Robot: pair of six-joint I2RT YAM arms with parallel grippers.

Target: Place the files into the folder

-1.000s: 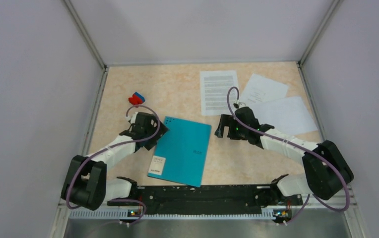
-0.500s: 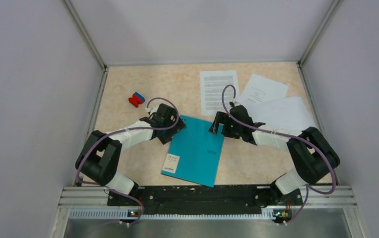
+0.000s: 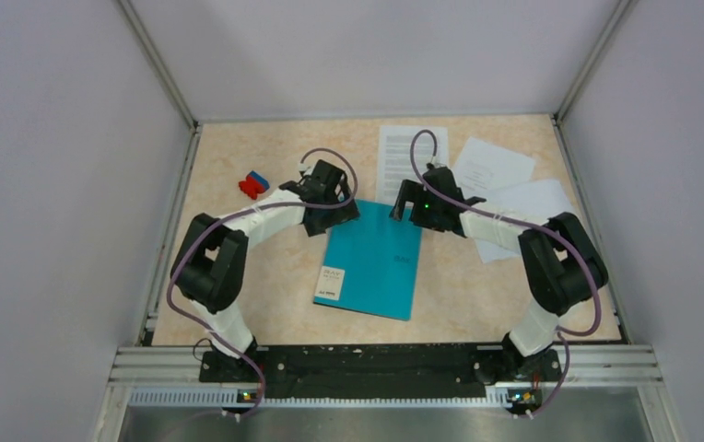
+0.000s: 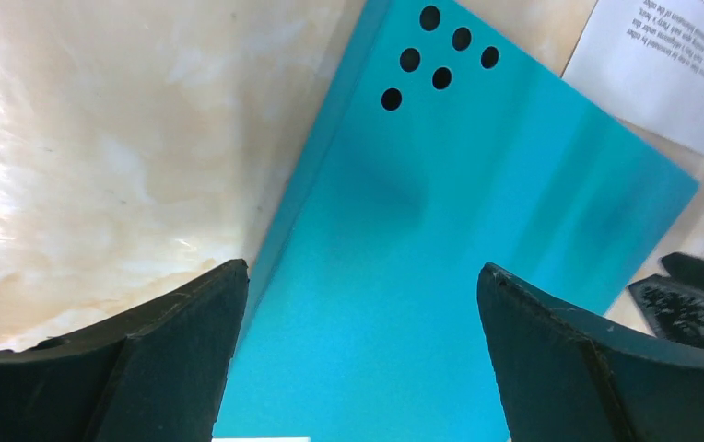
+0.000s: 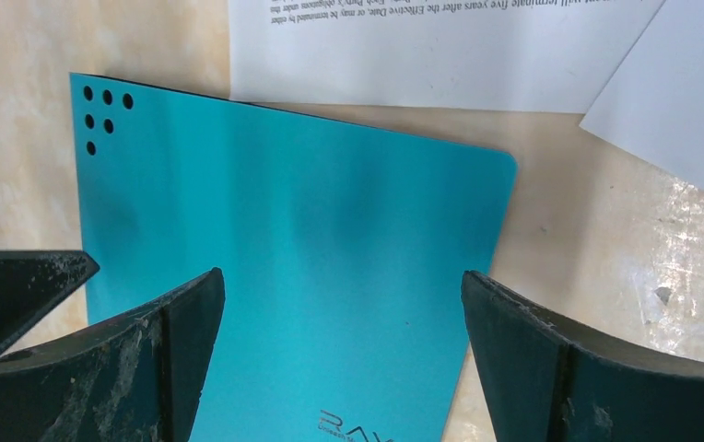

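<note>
The closed teal folder (image 3: 373, 262) lies flat mid-table, its white label (image 3: 332, 283) at the near left. My left gripper (image 3: 337, 214) hovers open over its far left corner, and the left wrist view shows the folder (image 4: 440, 212) between the wide-apart fingers of the gripper (image 4: 362, 269). My right gripper (image 3: 401, 206) stands open over the far right corner, with the folder (image 5: 302, 230) filling the gap of the gripper (image 5: 341, 274). Neither holds anything. The files lie beyond: a printed sheet (image 3: 396, 157), and two nearly blank sheets (image 3: 491, 166) (image 3: 533, 207) partly under the right arm.
A small red-and-blue block (image 3: 253, 184) sits at the far left of the table. Grey walls with metal rails close in the table on the left, back and right. The two grippers' fingers stand well apart over the folder's far corners.
The folder has slid to the right and turned more square to the table. My left gripper moved right and farther out with it; the right gripper shifted slightly away. Both stayed open.
</note>
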